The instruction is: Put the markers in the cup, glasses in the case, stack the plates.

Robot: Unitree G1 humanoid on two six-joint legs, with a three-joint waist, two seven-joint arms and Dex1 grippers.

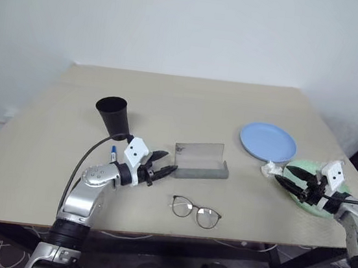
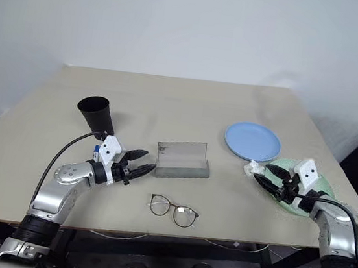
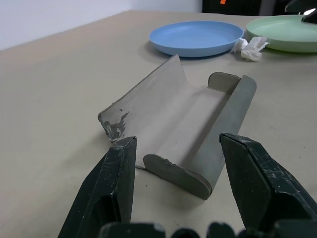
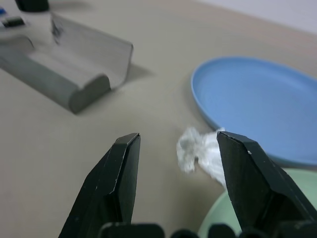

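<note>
Left eye view: left gripper [image 1: 168,165], fingers spread and empty, hovers at the near end of the open case [image 1: 202,162] at mid-frame; glasses [image 1: 196,211] lie below it. Right gripper [image 1: 281,177], also spread and empty, sits over the mint plate [image 1: 307,201] at right, beside a white scrap [image 1: 270,169]; the blue plate [image 1: 267,141] lies just above. Best practice, arguably: grip a plate rim, avoiding the scrap. The marker [image 1: 113,155] hides behind the left arm, below the cup [image 1: 113,117].

Both grippers [image 1: 166,168] [image 2: 260,178] held low, fingers apart, seemingly empty.
</note>
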